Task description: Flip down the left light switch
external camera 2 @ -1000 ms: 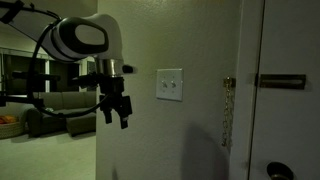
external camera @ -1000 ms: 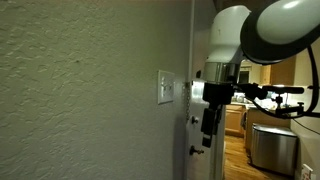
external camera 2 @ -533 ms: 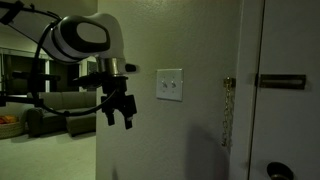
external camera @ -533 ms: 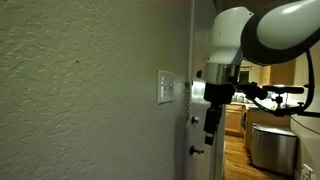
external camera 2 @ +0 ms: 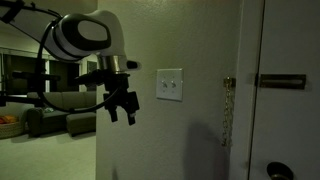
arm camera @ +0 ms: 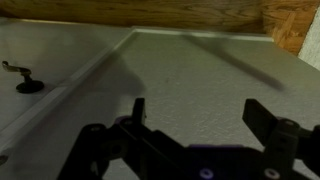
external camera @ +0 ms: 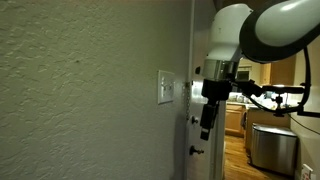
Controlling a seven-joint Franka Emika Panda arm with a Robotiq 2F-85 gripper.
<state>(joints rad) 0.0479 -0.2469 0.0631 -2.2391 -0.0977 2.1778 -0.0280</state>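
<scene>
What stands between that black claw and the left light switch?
Nothing visible does. In an exterior view the open gripper hangs beside and slightly below the left light switch, with only bare wall showing between them.

Wall (external camera: 80,90): rough, matt textured plaster. Wall plate (external camera 2: 169,85): smooth white plastic. Arm shell (external camera 2: 85,35): glossy white. Gripper (external camera 2: 122,117): matt black.

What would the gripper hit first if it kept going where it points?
Probably the pale surface below the open gripper, not the switch plate; depth is hard to judge.
</scene>
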